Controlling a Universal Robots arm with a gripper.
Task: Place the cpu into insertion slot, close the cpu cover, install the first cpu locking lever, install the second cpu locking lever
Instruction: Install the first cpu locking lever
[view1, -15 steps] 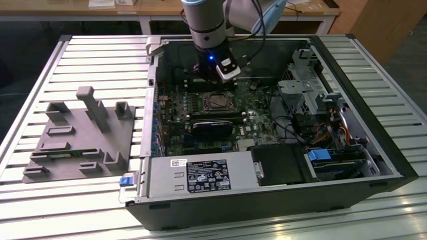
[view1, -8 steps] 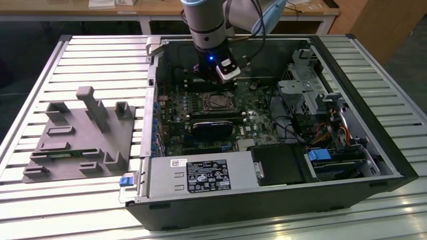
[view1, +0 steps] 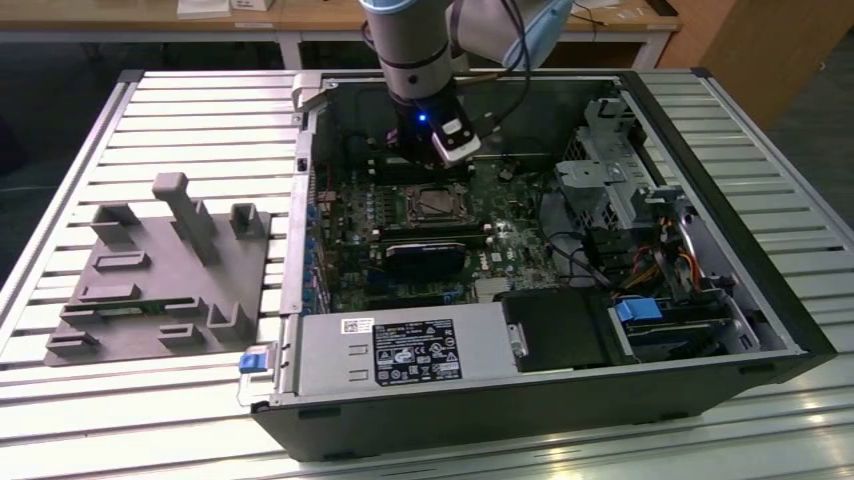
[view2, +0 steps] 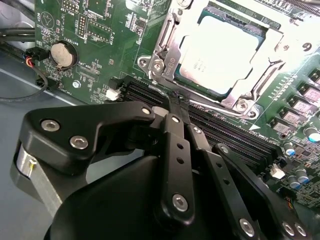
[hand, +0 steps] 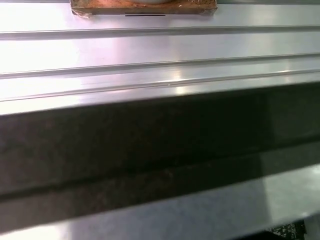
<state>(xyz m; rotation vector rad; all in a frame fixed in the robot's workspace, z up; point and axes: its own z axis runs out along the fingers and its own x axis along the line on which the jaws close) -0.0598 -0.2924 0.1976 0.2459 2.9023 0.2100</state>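
The cpu (view2: 220, 55), a dull silver square, lies in the insertion slot (view1: 434, 205) on the green motherboard. The cpu cover (view2: 272, 47), a silvery frame, lies flat around the chip's edges. A metal locking lever (view2: 161, 47) runs along one side of the cover. My gripper (view2: 177, 100) is shut, its black fingers (view2: 175, 145) pressed together with nothing visibly between them. The fingertips sit just off the socket's edge, over the long black memory slots (view2: 225, 135). In the exterior view the gripper (view1: 454, 150) hangs inside the open computer case, just beyond the socket.
A round coin battery (view2: 63, 54) sits on the board, and black cables (view2: 20, 55) lie beside the board. The case (view1: 747, 300) holds a drive cage, a blue-tabbed bay (view1: 638, 310) and a power supply (view1: 400, 352). A grey fixture plate (view1: 160, 270) rests on the slatted table (hand: 160, 50) at the exterior view's left.
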